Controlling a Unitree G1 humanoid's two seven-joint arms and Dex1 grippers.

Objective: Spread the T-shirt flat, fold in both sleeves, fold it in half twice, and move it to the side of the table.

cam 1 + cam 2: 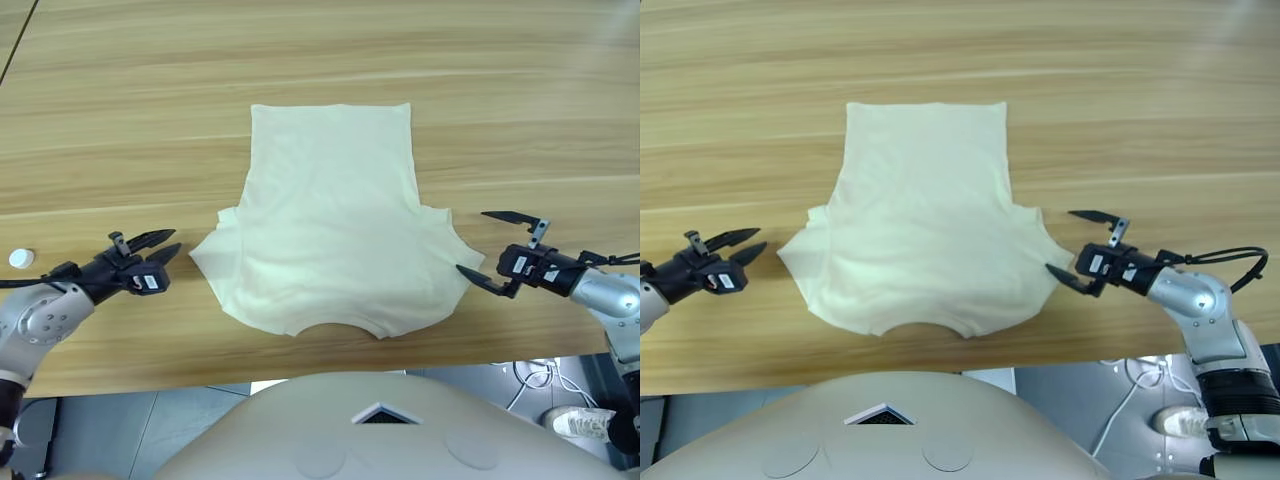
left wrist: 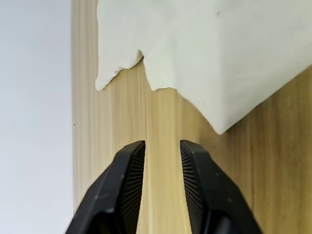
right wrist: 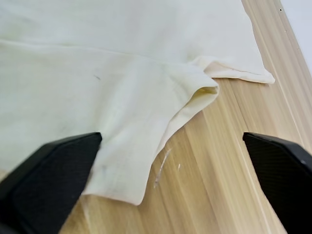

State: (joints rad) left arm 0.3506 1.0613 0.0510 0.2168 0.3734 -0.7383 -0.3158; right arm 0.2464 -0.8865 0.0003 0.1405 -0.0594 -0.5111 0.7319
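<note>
Nearest, the front edge of the pale wood-grain table runs above grey floor. On it the cream cotton T-shirt lies spread close to that edge, collar toward the robot, hem away. Spreading looks done, so folding in the sleeves is likely the step in hand. The black two-finger right gripper gapes wide and empty, one tip at the right sleeve; the left gripper sits near the left sleeve, fingers slightly apart, holding nothing. Each must pinch its sleeve and carry it inward. A small white round cap rests at the table's far left
</note>
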